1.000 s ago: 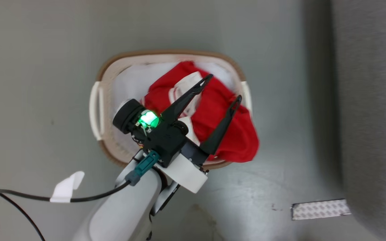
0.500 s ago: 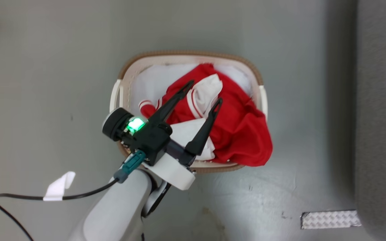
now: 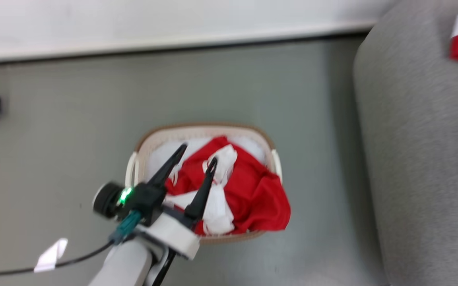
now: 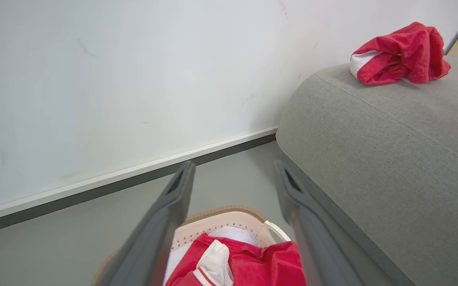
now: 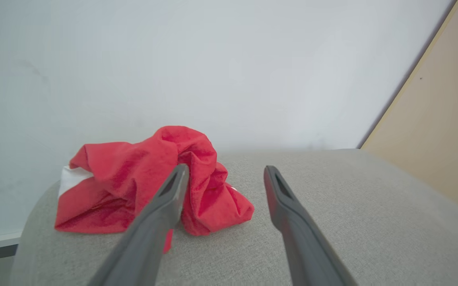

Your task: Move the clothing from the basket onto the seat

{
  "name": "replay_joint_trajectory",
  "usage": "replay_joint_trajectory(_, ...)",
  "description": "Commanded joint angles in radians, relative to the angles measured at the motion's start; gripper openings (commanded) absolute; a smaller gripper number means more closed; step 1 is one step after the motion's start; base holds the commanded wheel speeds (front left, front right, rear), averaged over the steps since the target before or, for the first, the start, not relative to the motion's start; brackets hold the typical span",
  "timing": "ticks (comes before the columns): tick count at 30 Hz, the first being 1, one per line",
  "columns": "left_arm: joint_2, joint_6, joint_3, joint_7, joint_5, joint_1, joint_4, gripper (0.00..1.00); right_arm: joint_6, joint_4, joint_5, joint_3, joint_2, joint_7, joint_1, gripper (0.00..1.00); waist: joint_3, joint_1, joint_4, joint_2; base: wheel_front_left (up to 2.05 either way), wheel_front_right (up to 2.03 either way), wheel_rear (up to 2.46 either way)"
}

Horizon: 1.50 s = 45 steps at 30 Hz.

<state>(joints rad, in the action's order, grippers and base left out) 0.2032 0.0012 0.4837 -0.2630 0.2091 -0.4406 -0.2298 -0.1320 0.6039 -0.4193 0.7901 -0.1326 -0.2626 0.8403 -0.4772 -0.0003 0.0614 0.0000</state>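
Jaws spread wide on the left gripper (image 3: 197,154), with nothing between them. It hangs above the near-left part of the basket (image 3: 201,128), fingers clear of the cloth. Down on the floor (image 3: 54,159), the basket holds the clothing (image 3: 253,190), a red crumple with white panels, heaped toward the right and spilling over the near-right rim. Just right of the basket rises the grey seat (image 3: 420,159). On its far end lies a second garment (image 5: 133,178), red with a white patch, bunched up. The right gripper (image 5: 226,170) points toward it over the cushion, jaws likewise apart and empty. Whether a finger touches that cloth I cannot tell.
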Motion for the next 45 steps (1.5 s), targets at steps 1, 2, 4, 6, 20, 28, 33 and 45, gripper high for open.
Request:
replay_joint_trajectory(1, 0.012, 0.010, -0.017, -0.002, 0.016, 0.049, -0.005, 1.00, 0.002, -0.039, 0.043, -0.033, 0.018, -0.003, -0.070, 1.00, 0.111, 0.0003, 0.038, 0.0000, 0.00, 0.00, 0.00)
replay_joint_trajectory(2, 0.011, 0.017, -0.024, -0.002, 0.022, 0.067, -0.004, 1.00, 0.002, -0.063, 0.064, -0.051, 0.025, -0.003, -0.102, 1.00, 0.134, 0.0003, 0.037, 0.0000, 0.00, 0.00, 0.00)
replay_joint_trajectory(4, 0.007, 0.027, -0.043, -0.002, 0.031, 0.112, -0.006, 1.00, 0.002, -0.102, 0.104, -0.085, 0.047, -0.003, -0.173, 1.00, 0.191, 0.0003, 0.031, 0.0000, 0.00, 0.00, 0.00)
replay_joint_trajectory(6, -0.001, 0.039, -0.069, -0.002, 0.040, 0.160, -0.005, 1.00, 0.002, -0.145, 0.146, -0.125, 0.059, -0.002, -0.244, 1.00, 0.243, 0.0003, 0.022, 0.0000, 0.00, 0.00, 0.00)
replay_joint_trajectory(20, -0.026, 0.085, -0.275, -0.002, 0.052, 0.448, 0.018, 1.00, 0.003, -0.254, 0.450, -0.524, 0.080, -0.002, -0.655, 1.00, 0.460, 0.0003, -0.018, 0.0000, 0.00, 0.00, 0.00)
replay_joint_trajectory(28, -0.071, 0.044, -0.378, -0.002, 0.010, 0.528, 0.034, 1.00, 0.003, -0.269, 0.497, -0.664, 0.080, -0.002, -0.780, 1.00, 0.492, 0.0003, -0.037, 0.0000, 0.00, 0.00, 0.00)
replay_joint_trajectory(33, -0.090, 0.018, -0.413, -0.002, -0.010, 0.551, 0.026, 1.00, 0.003, -0.267, 0.502, -0.699, 0.080, -0.002, -0.805, 1.00, 0.501, 0.0003, -0.038, 0.0000, 0.00, 0.00, 0.00)
replay_joint_trajectory(45, -0.134, -0.032, -0.468, -0.002, -0.059, 0.566, 0.006, 1.00, 0.003, -0.258, 0.512, -0.725, 0.080, -0.002, -0.818, 1.00, 0.517, 0.0003, -0.046, 0.0000, 0.00, 0.00, 0.00)
